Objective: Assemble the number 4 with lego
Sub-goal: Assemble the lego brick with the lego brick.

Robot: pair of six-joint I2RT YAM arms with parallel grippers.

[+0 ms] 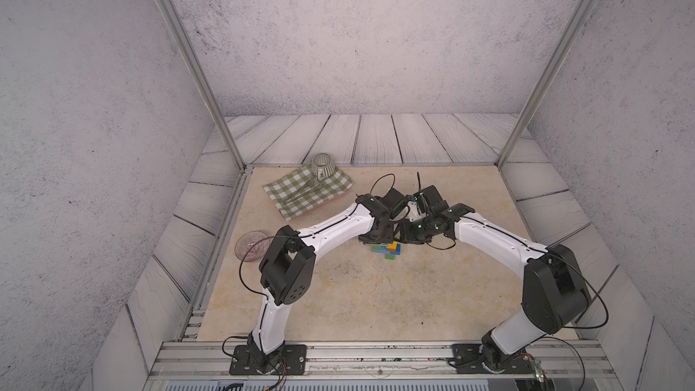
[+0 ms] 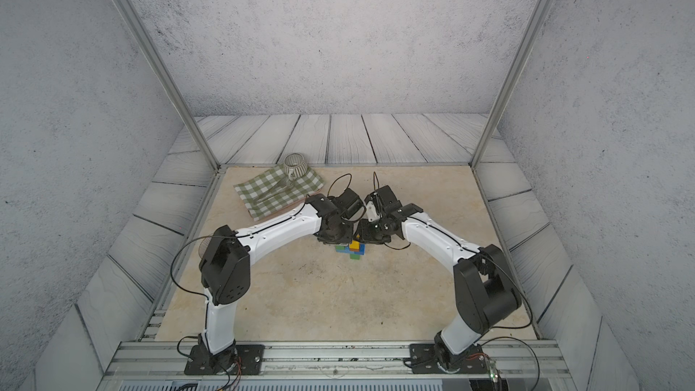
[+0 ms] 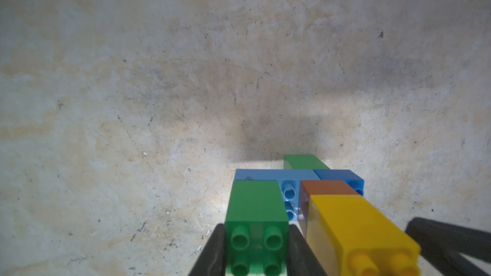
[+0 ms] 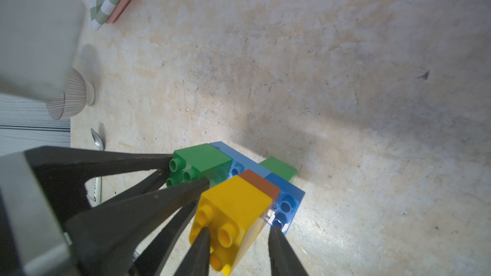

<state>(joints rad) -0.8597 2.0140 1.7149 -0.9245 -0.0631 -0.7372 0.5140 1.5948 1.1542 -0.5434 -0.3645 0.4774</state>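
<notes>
Both grippers are closed on the number 4 (image 1: 387, 250), near the middle of the surface (image 1: 357, 295).

The left gripper (image 3: 256, 250) holds narrow on the green brick (image 3: 256, 203), and the right gripper (image 4: 239, 234) clamps the yellow brick (image 4: 233, 200), which sits on the orange-brown brick (image 3: 328, 188). Both uprights join the blue crossbar (image 3: 273, 175). A second green brick (image 3: 305, 161) — the stem — sticks out from its other side. The figure is upright with its studs toward the grippers — well apart from the checked cloth (image 1: 308, 193) at the far left corner.
</notes>
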